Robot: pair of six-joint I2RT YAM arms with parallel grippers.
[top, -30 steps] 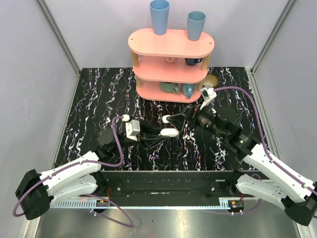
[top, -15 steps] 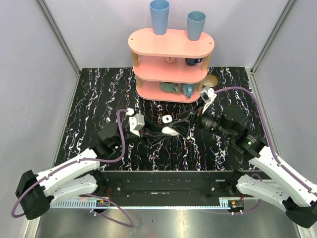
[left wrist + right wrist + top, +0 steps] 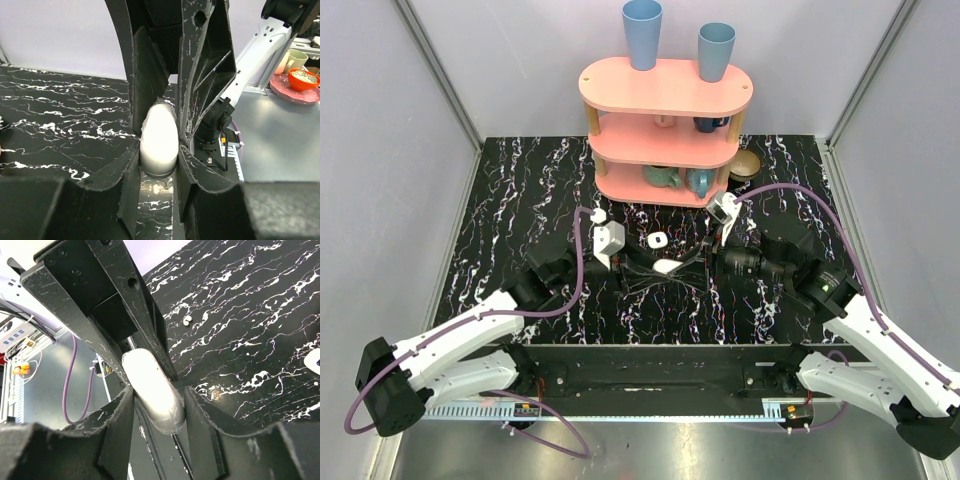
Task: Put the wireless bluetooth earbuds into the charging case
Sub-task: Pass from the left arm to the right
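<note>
While left end effector (image 3: 159, 162) clamps charging case (image 3: 160, 132) | right end effector (image 3: 160, 415) seemingly grips it too

Top view high, looking down, wrist views close from opposite sides, sharing the charging case (image 3: 159, 135)

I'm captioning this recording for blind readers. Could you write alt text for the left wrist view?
A white charging case is clamped between the black fingers of the left gripper, above a black marbled table. The fingers of the right gripper flank the case's far end from the opposite side.
</note>
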